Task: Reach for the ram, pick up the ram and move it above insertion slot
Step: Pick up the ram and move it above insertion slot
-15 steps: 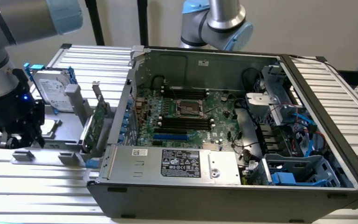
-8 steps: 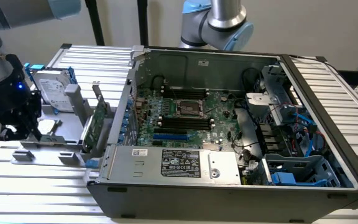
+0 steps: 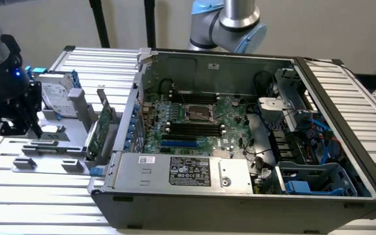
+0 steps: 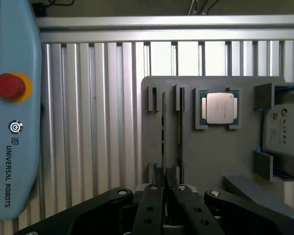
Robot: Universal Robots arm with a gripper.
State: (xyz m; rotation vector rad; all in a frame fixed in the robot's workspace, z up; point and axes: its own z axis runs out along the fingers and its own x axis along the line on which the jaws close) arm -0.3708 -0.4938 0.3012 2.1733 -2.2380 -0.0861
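Observation:
The ram (image 4: 162,128) is a thin green stick seen edge-on, held in my gripper clear of the grey holder plate (image 4: 210,156). Its near end runs in between my gripper's (image 4: 166,177) two black fingers (image 4: 154,196), which are drawn close on either side of it. In the exterior view the gripper (image 3: 33,128) hangs low over the holder plate (image 3: 44,152) at that view's left, outside the computer case. The insertion slot (image 3: 195,128) is one of several parallel black sockets on the green motherboard (image 3: 230,110) inside the open case, far from the gripper.
A processor chip (image 4: 218,107) lies in a frame beside the ram. A hard drive (image 3: 60,98) and an upright green expansion card (image 3: 100,128) stand on the fixture near the case wall (image 3: 130,117). A blue teach pendant (image 4: 12,107) lies on the ribbed table.

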